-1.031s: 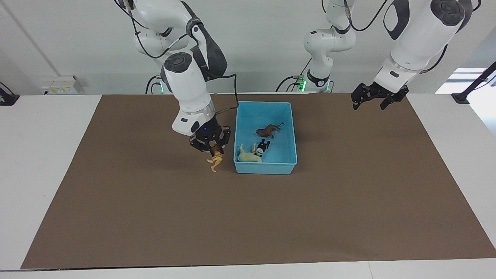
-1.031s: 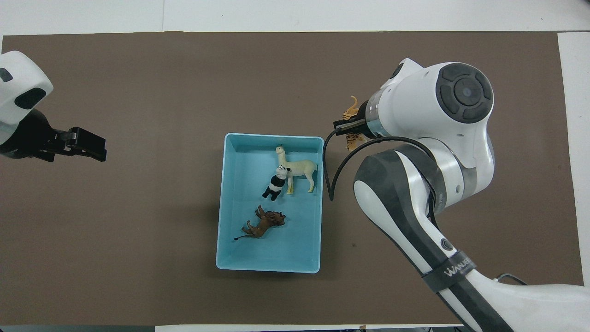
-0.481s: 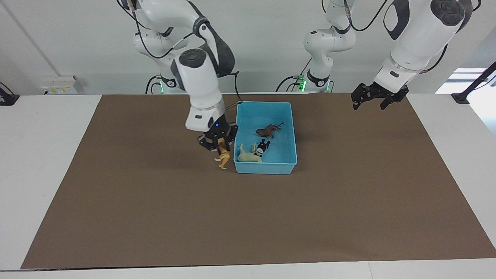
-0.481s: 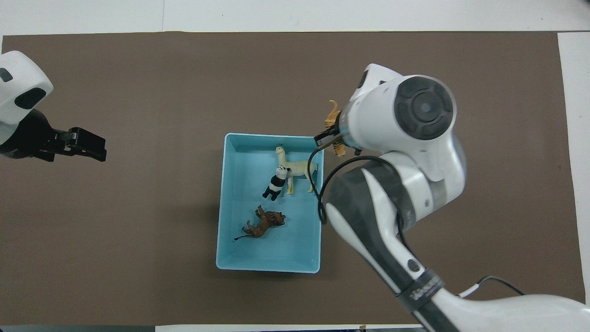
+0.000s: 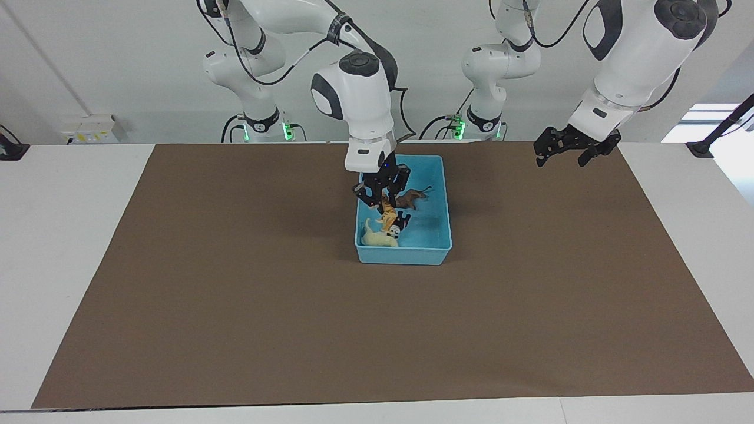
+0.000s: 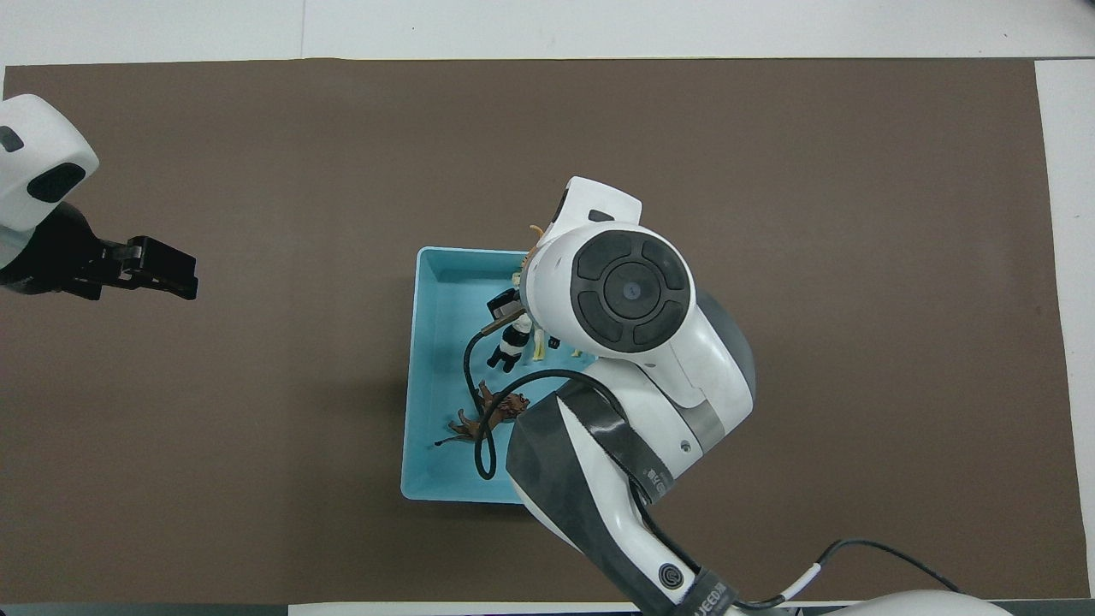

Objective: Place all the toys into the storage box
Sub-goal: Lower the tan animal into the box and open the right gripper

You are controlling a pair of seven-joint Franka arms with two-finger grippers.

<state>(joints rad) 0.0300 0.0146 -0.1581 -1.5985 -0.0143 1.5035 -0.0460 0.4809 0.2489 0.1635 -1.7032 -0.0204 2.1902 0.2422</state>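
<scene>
Landmark: the storage box [image 5: 439, 238], a light blue bin on the brown mat [image 5: 235, 306] that covers the desk [image 5: 59, 235]; every place below is given from this box.

Right gripper [image 5: 384, 200]: it hangs over the inside of the storage box, at the side toward the right arm's end of the desk. Its fingers are closed on the orange tiger [image 5: 387, 217].

Orange tiger: it is held in the air and hangs down from the right gripper, over the toys that lie in the box. In the overhead view the arm covers almost all of it.

Pale horse-like figurine [image 5: 377, 237]: it lies in the storage box, in the part farther from the robots.

Panda [image 5: 400, 225]: it lies in the storage box, just beside the pale figurine. I cannot tell if they touch.

Brown lion [image 5: 407, 200]: it lies in the storage box, nearer to the robots than the panda.

Left gripper [image 5: 566, 154]: it waits in the air, well apart from the storage box, over the mat toward the left arm's end of the desk. Its fingers are spread wide and hold nothing.
</scene>
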